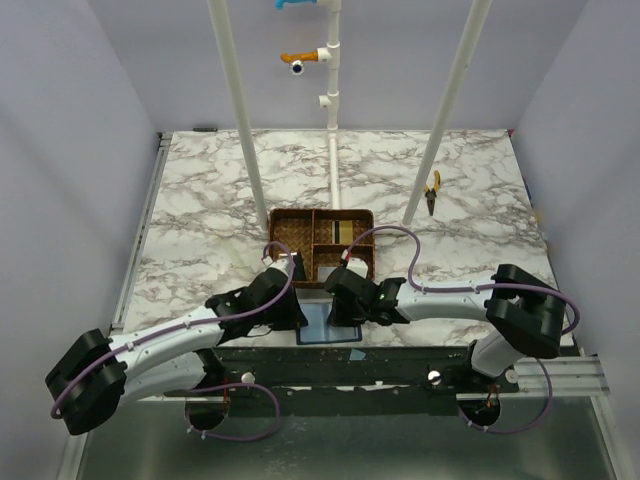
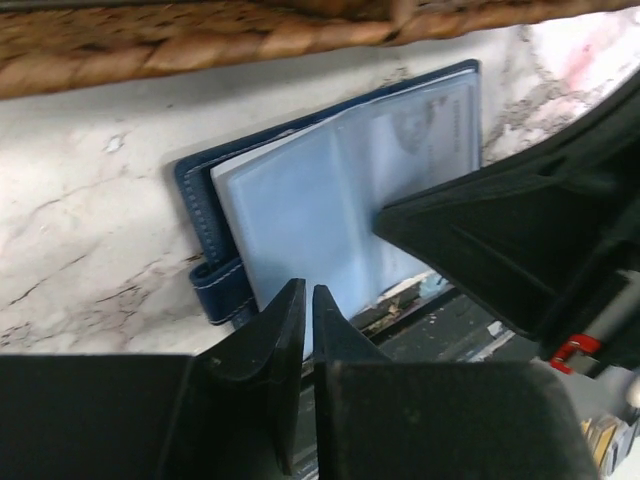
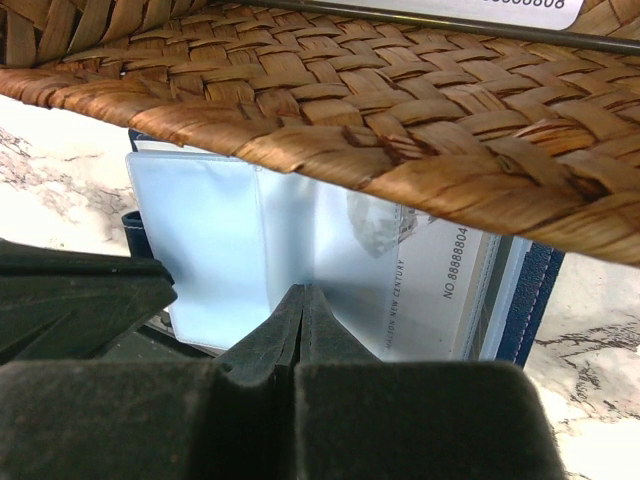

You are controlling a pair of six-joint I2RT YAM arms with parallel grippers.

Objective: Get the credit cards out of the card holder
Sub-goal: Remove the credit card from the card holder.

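Grippers (image 1: 318, 290) low over card holder (image 1: 328, 325)

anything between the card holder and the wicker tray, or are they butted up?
Left wrist view shows a bare strip of marble table between the card holder and the wicker tray. Nothing lies in it.

Right gripper (image 3: 303, 300): jaws pressed together, tips over the open card holder's clear sleeves.
Card holder (image 3: 250, 250): open flat, navy edge at right, pale plastic pockets.
Card (image 3: 440, 290): printed, inside a right-hand sleeve.
Wicker tray (image 3: 400, 110): just beyond the holder's top edge.
Table (image 3: 50, 190): marbled, white.
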